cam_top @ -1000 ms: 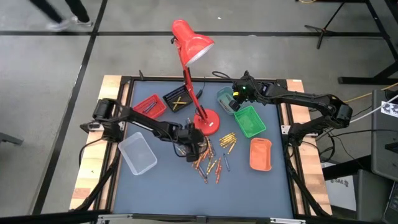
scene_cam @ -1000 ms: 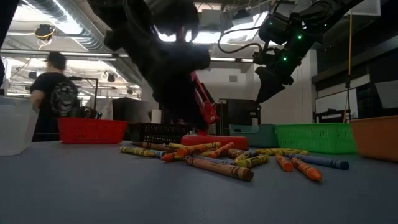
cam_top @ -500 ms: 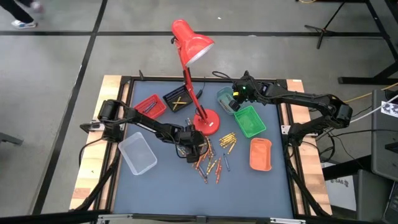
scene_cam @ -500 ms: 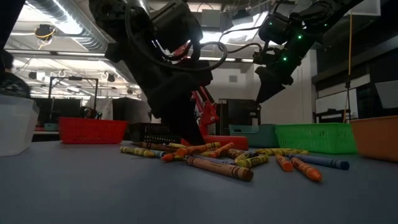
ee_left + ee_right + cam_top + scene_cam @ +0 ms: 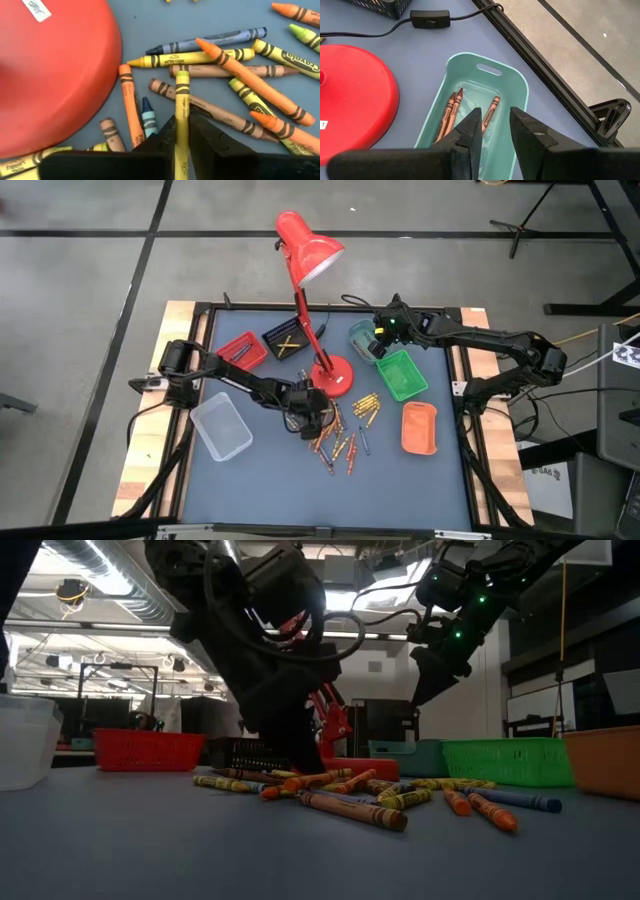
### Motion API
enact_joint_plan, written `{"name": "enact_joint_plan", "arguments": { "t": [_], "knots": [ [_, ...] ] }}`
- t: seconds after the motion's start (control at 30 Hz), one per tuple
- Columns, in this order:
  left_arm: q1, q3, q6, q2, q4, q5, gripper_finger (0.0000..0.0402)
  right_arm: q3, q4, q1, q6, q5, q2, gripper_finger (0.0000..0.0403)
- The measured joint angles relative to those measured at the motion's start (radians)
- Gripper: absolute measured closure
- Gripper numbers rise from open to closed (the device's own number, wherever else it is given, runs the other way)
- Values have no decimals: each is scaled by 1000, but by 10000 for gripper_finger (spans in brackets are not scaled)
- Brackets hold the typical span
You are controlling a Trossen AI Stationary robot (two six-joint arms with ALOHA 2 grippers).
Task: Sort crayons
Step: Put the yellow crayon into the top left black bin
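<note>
Crayons point(image 5: 340, 432): on tabletop point(image 5: 270, 480), beside lamp base point(image 5: 333, 376) | left claw point(image 5: 182, 131): over them | right claw point(image 5: 494, 131): above tray point(image 5: 520, 90)

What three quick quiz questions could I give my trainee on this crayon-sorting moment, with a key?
1. True or false: the left gripper is shut on a yellow crayon.
2. Which tray does the right gripper hang over? A) orange tray B) teal tray C) red tray
3. Fill in: the loose pile of crayons lies beside the base of the red ______.

Key:
1. True; the fingers pinch it beside the lamp base.
2. B; the teal tray holds a few brownish crayons, and the fingers stand apart, holding nothing.
3. lamp
</note>
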Motion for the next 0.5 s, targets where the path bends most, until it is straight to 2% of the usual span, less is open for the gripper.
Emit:
{"name": "enact_joint_plan", "arguments": {
  "t": [0.2,0.5],
  "knots": [
    [9,0,0,0,7,1,392,0,0,0,0,-1,0,304],
    [18,0,0,-63,0,3,390,0,0,0,0,-4,0,303]
  ]
}}
